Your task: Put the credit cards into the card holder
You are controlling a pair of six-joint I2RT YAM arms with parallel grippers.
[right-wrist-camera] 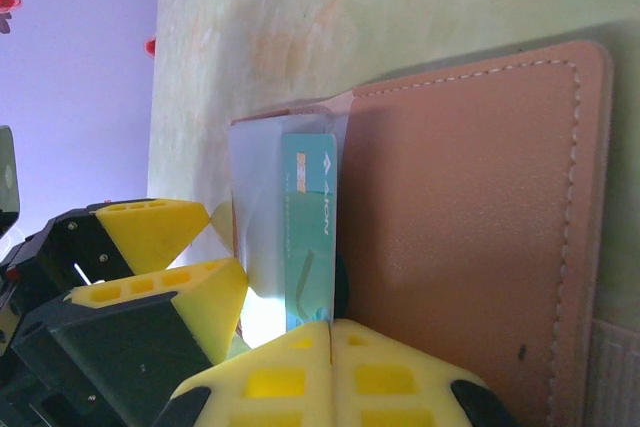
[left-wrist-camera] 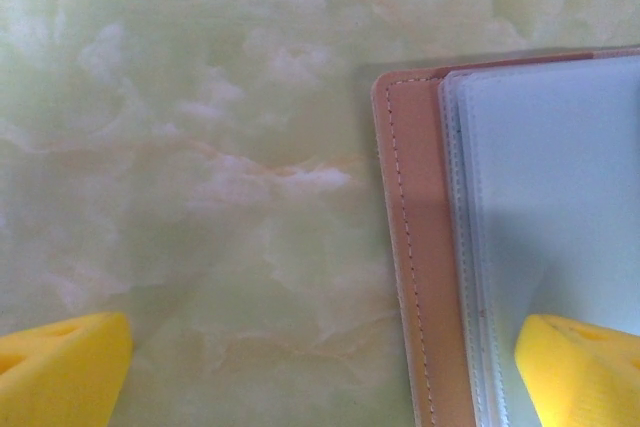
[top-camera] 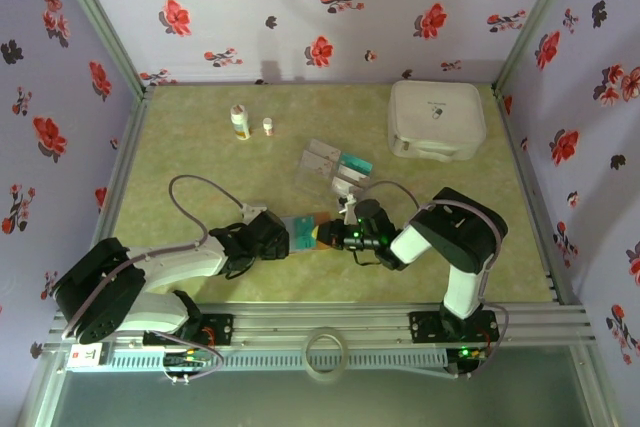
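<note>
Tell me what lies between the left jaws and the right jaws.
The open card holder, a teal credit card at its sleeve; the top view shows it on the table between them.

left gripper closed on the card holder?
No: in the left wrist view the left gripper has its fingers wide apart, with the edge of the card holder lying ungripped between them.

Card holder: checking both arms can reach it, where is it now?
In the top view the card holder lies open toward the table's front edge, between the left gripper and the right gripper, which pinches a teal card.
</note>
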